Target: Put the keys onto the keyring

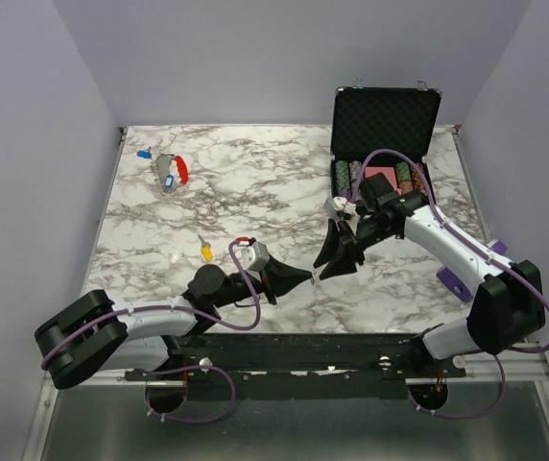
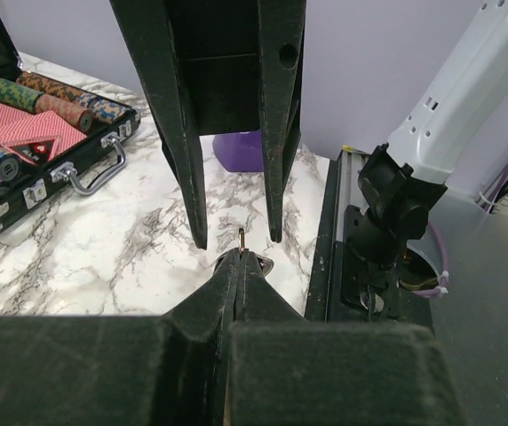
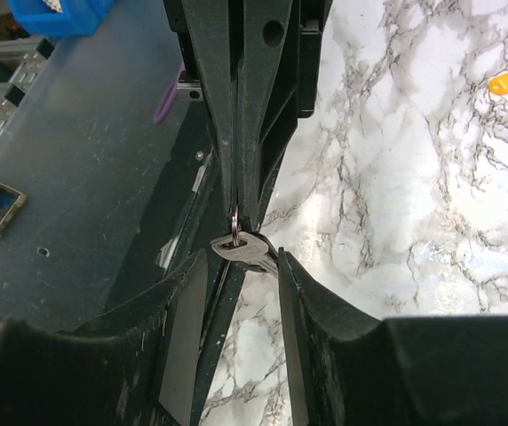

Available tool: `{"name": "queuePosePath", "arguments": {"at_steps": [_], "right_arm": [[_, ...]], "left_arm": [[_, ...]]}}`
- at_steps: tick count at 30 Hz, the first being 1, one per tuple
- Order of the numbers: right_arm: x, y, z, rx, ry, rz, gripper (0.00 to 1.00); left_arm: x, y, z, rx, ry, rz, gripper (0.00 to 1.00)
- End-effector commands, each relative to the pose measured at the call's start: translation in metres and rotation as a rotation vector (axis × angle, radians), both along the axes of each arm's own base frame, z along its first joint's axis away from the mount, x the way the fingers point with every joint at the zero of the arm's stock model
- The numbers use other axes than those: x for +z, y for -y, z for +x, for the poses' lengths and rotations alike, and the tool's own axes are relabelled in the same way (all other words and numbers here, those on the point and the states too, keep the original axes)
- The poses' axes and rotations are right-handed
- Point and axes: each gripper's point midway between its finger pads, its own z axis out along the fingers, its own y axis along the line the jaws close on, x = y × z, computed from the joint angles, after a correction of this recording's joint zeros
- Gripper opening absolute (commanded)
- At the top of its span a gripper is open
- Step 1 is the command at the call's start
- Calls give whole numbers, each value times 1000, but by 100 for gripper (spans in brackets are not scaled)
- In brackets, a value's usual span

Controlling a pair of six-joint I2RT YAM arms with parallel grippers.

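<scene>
Left gripper (image 3: 239,209) is clamped shut on the head end of a silver key (image 3: 241,249), right where a thin wire loop (image 3: 234,222) goes through it. The right gripper (image 2: 236,238) has its jaws apart, one finger either side of that key. So the two are basically nose to nose near the front middle of the table (image 1: 255,182).

The bit I care about: the key's long axis runs crosswise, finger to finger across the right's gap. It nearly fills it too. From my feed I can't tell if the blade tip is already touching one pad.

The keyring (image 1: 179,170) is way off in the far-left corner, well apart from both grippers, with a couple of blue-headed keys (image 1: 144,153) next to it. A yellow key (image 1: 205,253) sits loose near the left arm. Left arm is the nearer one to the ring, so I reckon that side does the carrying.
</scene>
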Motion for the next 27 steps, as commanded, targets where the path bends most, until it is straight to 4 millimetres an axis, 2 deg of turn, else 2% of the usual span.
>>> {"name": "queuePosePath", "arguments": {"at_steps": [1,12,17,22,24,26,27], "right_arm": [[8,-4,-5,21,-26,50,45],[6,-5,-6,28,-45,56,30],[7,-6,-7,29,-42,57,18],[5,-6,-7,31,-38,51,15],[5,-6,-7,33,-36,47,11],[4,-6,-7,34,-30,40,2],[3,-6,-7,36,-18,35,1]], "left_arm": [[13,5,-1,-16,9,-34,0],[13,9,2,-15,-3,-33,0],[12,9,4,-8,-6,-26,0],[12,10,5,-6,-7,-21,0],[12,11,5,-8,-6,-16,0],[12,12,4,-11,-8,-11,0],[10,12,4,-14,-13,-2,0]]}}
